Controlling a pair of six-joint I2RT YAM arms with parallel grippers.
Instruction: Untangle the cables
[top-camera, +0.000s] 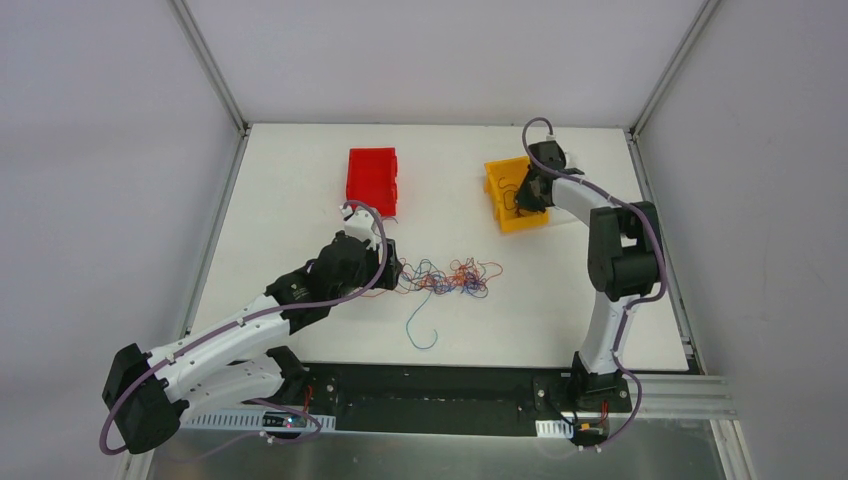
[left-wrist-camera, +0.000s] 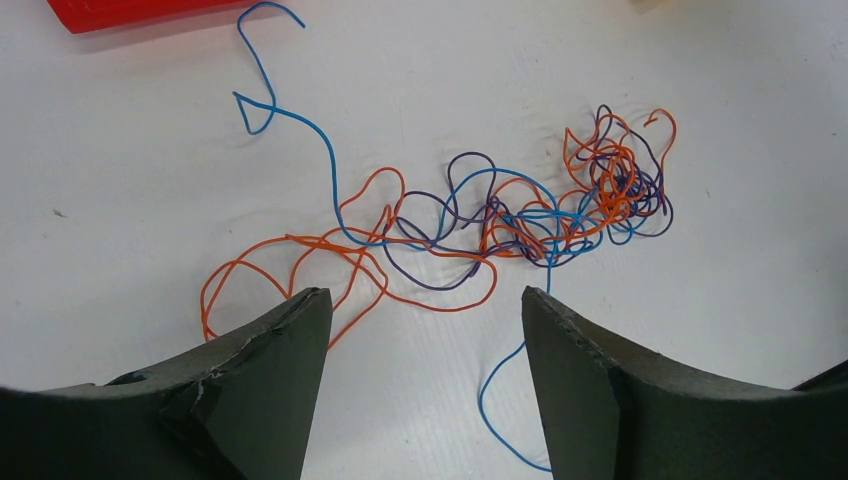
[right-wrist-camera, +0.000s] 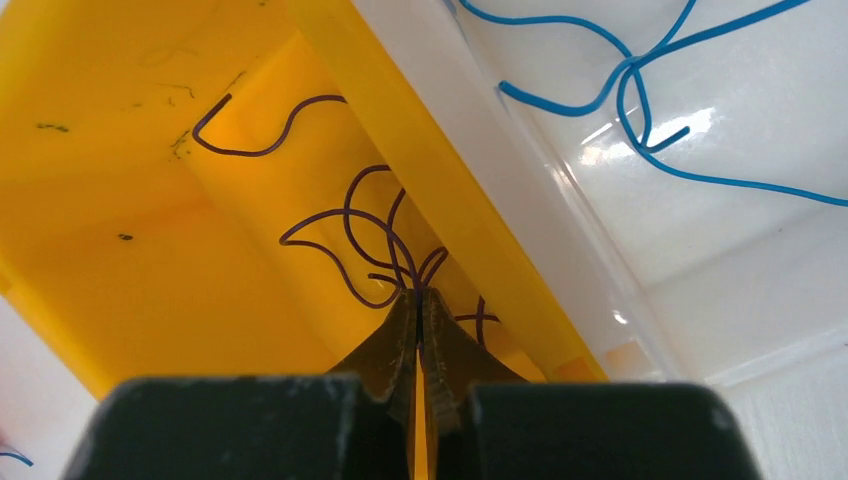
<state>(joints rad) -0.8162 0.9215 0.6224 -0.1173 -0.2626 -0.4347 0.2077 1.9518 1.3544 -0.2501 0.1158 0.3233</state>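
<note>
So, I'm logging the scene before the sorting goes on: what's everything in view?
tangle: one, orange, blue and purple wires, table centre
red bin: one, red, far side, left of centre
yellow bin: one, yellow, far side, right
purple wires: several, purple, inside yellow bin
blue wires: a few, blue, on a white surface beside yellow bin
table: one, white
left gripper: open, at the tangle's left end
right gripper: shut on purple wires, inside yellow bin
</note>
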